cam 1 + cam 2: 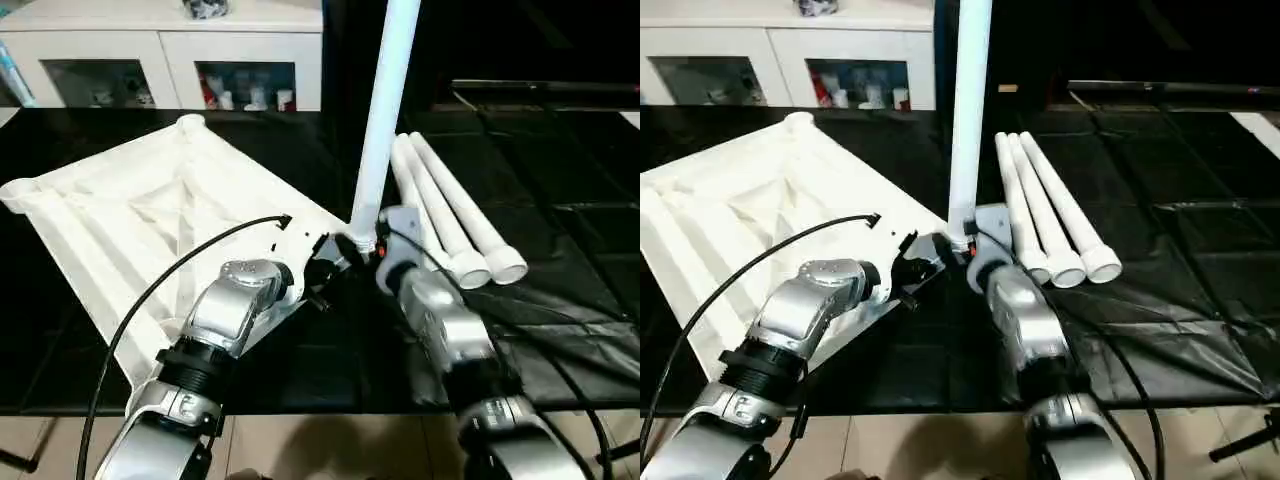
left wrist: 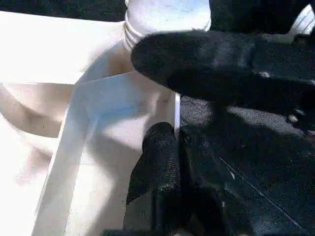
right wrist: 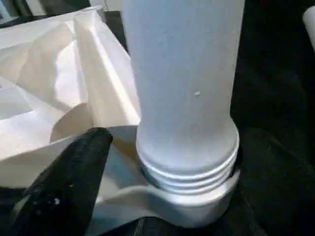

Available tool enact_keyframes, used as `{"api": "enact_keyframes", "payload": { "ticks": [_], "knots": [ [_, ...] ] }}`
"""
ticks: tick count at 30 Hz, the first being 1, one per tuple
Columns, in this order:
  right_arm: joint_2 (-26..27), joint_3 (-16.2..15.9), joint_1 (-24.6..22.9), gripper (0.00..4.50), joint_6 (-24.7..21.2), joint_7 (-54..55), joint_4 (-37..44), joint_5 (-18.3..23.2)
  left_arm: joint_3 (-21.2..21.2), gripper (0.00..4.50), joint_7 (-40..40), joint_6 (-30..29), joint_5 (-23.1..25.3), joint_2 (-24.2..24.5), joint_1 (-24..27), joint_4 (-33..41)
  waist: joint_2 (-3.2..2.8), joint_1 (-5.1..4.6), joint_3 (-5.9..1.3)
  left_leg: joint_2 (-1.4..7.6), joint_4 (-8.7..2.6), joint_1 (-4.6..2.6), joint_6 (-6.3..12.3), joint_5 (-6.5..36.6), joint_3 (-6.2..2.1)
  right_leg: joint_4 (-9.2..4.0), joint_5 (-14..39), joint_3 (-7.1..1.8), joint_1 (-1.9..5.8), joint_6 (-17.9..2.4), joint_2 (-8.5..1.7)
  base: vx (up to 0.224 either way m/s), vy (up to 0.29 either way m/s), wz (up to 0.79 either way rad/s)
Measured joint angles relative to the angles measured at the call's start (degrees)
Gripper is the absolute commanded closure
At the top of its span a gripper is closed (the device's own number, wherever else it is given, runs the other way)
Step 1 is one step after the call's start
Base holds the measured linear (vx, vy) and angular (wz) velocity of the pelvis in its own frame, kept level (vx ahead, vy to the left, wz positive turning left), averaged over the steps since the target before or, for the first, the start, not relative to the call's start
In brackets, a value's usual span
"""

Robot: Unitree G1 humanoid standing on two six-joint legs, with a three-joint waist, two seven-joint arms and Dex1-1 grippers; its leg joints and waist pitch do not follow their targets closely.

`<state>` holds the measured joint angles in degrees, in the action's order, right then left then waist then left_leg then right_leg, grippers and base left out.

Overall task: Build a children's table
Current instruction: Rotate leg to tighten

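White leg (image 1: 385, 110) stands upright in the tabletop's right-hand corner socket, threads apparently part-seated. Right gripper (image 1: 372, 243) sits at its base, jaws spread; left gripper (image 1: 335, 262), shut, pins the rim beside it.

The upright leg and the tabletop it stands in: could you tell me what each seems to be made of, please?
Upright leg: probably moulded plastic, white and matte, with moulded thread ridges at its base.
Tabletop: likely the same white plastic, slightly glossy, with thin moulded ribs and a round corner socket on its underside.
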<state>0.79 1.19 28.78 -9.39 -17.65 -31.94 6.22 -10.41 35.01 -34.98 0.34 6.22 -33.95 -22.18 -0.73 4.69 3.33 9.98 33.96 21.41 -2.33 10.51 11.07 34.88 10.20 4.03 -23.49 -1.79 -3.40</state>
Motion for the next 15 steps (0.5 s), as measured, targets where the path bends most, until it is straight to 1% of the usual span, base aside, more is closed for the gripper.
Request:
{"api": "enact_keyframes", "payload": {
  "ticks": [2,4,7,8,9,11,12,15],
  "knots": [
    [-0.1,0.7,-2.5,0.04,-1.0,-0.6,4.6,1.4,0.0,4.50,0.2,0.6,0.0,0.2,0.0,0.0,0.01,0.27,0.03,0.00,0.00,0.02,0.00,0.0,0.00,0.00,0.0,0.00,-0.03,0.0,0.00,0.000,0.000,0.00],
    [-0.5,1.4,-4.0,0.00,-1.4,-0.5,8.3,2.6,0.7,3.95,0.2,1.7,-0.7,0.2,0.0,0.0,0.04,0.28,0.06,0.00,0.00,0.03,0.00,0.0,0.00,0.01,0.0,-0.01,-0.05,0.0,0.00,0.000,0.000,0.00],
    [-0.3,3.0,-5.6,0.00,-1.7,-0.3,14.0,4.9,3.3,3.89,0.3,4.8,-2.9,0.0,-0.1,2.4,0.08,0.37,0.05,0.00,0.00,-0.02,-0.01,0.0,0.02,0.01,0.0,-0.02,-0.01,0.0,0.00,0.000,0.000,0.00],
    [-0.2,3.3,-6.7,0.00,-2.0,-0.3,16.8,5.7,3.8,3.68,0.4,5.7,-3.3,0.0,-0.1,3.1,0.11,0.45,0.03,0.00,-0.01,-0.05,-0.01,0.0,0.02,0.00,0.0,-0.02,0.01,0.1,0.00,0.000,0.000,0.00],
    [0.1,3.4,-7.8,0.00,-2.7,-0.3,19.5,6.7,4.6,3.57,0.4,6.6,-4.1,0.0,0.0,3.5,0.12,0.40,0.03,0.00,-0.02,-0.08,-0.01,0.0,0.02,0.01,0.0,-0.03,0.03,0.1,0.00,0.000,0.000,0.00],
    [0.1,3.4,-9.2,0.00,-3.7,-0.4,22.1,7.4,5.3,3.52,0.5,7.1,-5.0,0.0,0.0,3.7,0.13,0.38,0.03,0.00,-0.02,-0.08,-0.01,0.0,0.02,0.00,0.0,-0.03,0.04,0.1,0.00,0.000,0.000,0.00],
    [0.0,3.1,-10.9,0.00,-4.6,-0.9,24.9,7.9,5.7,3.52,1.1,7.5,-5.8,-0.1,0.5,4.0,0.13,0.43,0.03,-0.01,-0.03,-0.08,-0.01,0.0,0.02,0.00,0.1,-0.03,0.04,0.1,0.00,0.000,0.000,0.00],
    [-0.9,1.0,-14.1,0.00,-6.4,-3.0,29.3,8.7,7.2,3.52,1.6,7.6,-7.3,0.7,1.6,4.0,0.17,0.27,0.05,-0.01,-0.04,-0.09,-0.01,0.0,0.02,-0.01,0.3,-0.04,0.04,0.4,0.00,0.000,0.000,0.00]
  ]
}}
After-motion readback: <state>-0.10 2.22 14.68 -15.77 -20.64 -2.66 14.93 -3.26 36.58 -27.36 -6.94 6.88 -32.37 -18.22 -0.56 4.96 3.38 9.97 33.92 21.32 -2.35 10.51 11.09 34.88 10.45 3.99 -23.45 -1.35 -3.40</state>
